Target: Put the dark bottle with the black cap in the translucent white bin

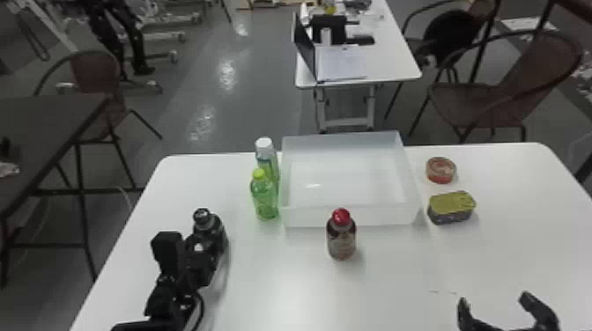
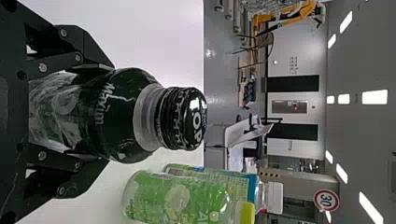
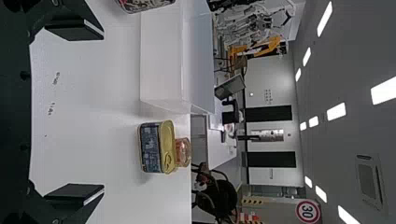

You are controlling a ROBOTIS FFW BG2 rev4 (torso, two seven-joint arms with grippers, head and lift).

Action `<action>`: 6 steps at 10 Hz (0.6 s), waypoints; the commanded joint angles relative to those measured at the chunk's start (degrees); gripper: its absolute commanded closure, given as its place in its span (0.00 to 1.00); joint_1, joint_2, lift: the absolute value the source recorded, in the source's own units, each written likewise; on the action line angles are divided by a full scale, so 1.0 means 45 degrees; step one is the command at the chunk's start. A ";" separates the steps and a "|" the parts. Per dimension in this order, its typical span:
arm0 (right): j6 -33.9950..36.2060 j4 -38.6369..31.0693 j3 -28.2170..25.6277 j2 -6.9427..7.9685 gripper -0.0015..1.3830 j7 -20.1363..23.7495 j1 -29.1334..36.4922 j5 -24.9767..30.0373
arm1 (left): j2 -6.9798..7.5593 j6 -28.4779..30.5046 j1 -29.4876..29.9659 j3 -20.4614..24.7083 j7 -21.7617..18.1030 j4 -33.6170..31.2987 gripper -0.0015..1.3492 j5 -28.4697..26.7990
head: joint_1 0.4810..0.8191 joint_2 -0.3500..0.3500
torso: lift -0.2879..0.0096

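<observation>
Dark bottle with the black cap (image 2: 100, 116), near upright at the left of the surface (image 1: 396, 268), between the fingers (image 2: 93, 50) of the left gripper (image 2: 109, 113). The fingers lie closed against opposite sides of its body, below the shoulder, leaving neck and cap free. Whether the base touches the surface cannot be told.

Immediately outward: a green bottle (image 1: 265, 200) and, behind it, a white-capped bottle (image 1: 266, 154), both standing just beside the left wall of the translucent white bin (image 1: 383, 215). A red-capped bottle (image 1: 341, 240) stands in front of the near wall. Right of the bin: an oblong can (image 1: 451, 209) and, farther back, a round can (image 1: 440, 171). The right gripper (image 1: 494, 301), fingers apart and holding nothing, is at the near right.

Judged step: lifting and carrying. A firm, even squeeze should suit the smooth, rounded body. The lift is best made straight up, until the base would pass above the green bottle and the bin wall; a low sideways path risks toppling neighbours. Crossing should be level, lowering upright well inside the walls, and release made only once the base rests on the bin floor.
</observation>
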 commanded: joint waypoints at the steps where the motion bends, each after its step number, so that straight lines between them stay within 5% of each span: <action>1: 0.0000 0.0029 -0.0007 0.0031 0.10 0.0009 -0.0006 -0.0040 | -0.0089 -0.0193 0.0008 0.0203 0.0002 0.0036 0.60 -0.0119 | 0.63 0.74 | 0.86; 3: 0.0000 0.0068 -0.0007 0.0031 0.10 0.0009 -0.0006 -0.0099 | -0.0167 -0.0564 0.0145 0.0066 0.0002 -0.0257 0.60 -0.0256 | 0.63 0.75 | 0.86; 6: 0.0000 0.0068 -0.0007 0.0031 0.10 0.0028 -0.0026 -0.0118 | -0.0811 0.0862 0.1219 -0.0344 0.0138 -0.3987 0.60 -0.1252 | 0.63 0.70 | 0.86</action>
